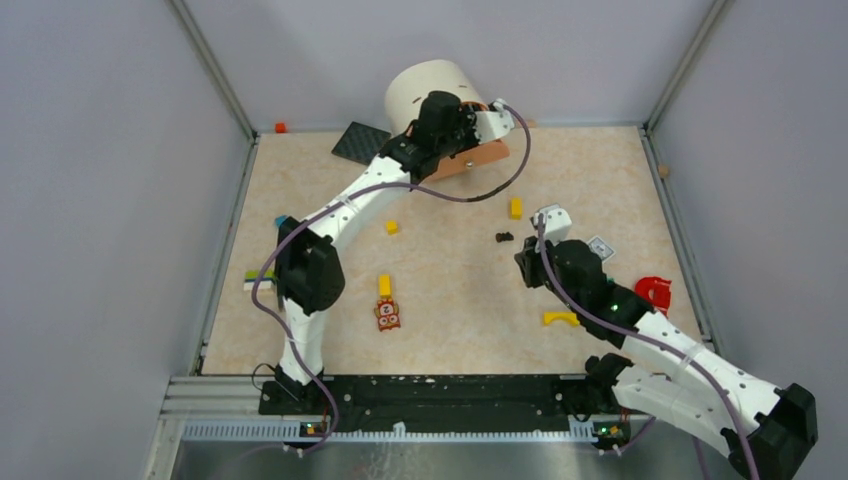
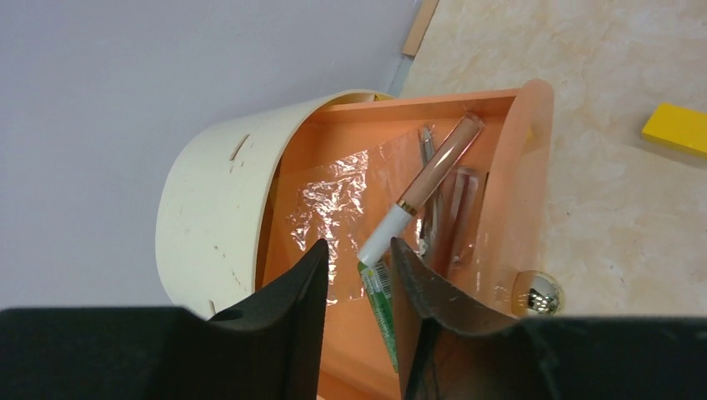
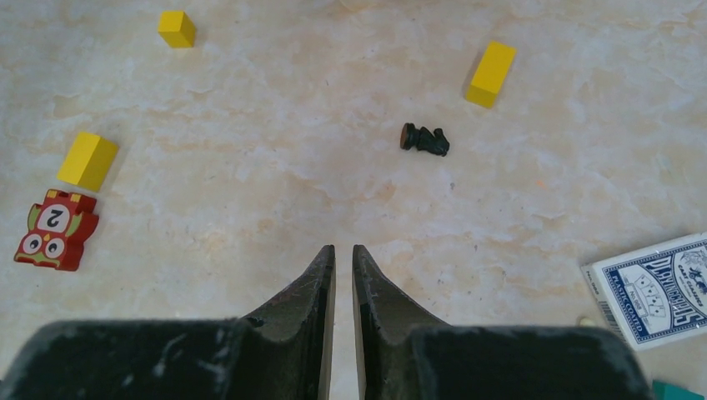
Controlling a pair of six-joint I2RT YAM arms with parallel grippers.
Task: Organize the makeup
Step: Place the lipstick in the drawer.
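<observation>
Left wrist view gives you the relation that counts. The left pincer (image 2: 358, 247) hangs over the orange drawer (image 2: 534, 142), which is pulled out of the cream round box (image 2: 217, 192) at the far middle of the tabletop (image 2: 617, 58). Its fingers are parted, and a green-labelled stick (image 2: 377, 296) lies between them, close to one finger; you cannot tell whether it touches. The stick's long axis runs roughly along the fingers, not across them. Its far tip meets the white cap of a gloss tube (image 2: 433, 179) lying slantwise in the drawer. The gap is wider than the stick, so judge it loose, not clamped. Your right pincer (image 3: 343, 250) is closed on nothing just right of the table's middle, well apart from the drawer, so the left arm is the nearer one.
</observation>
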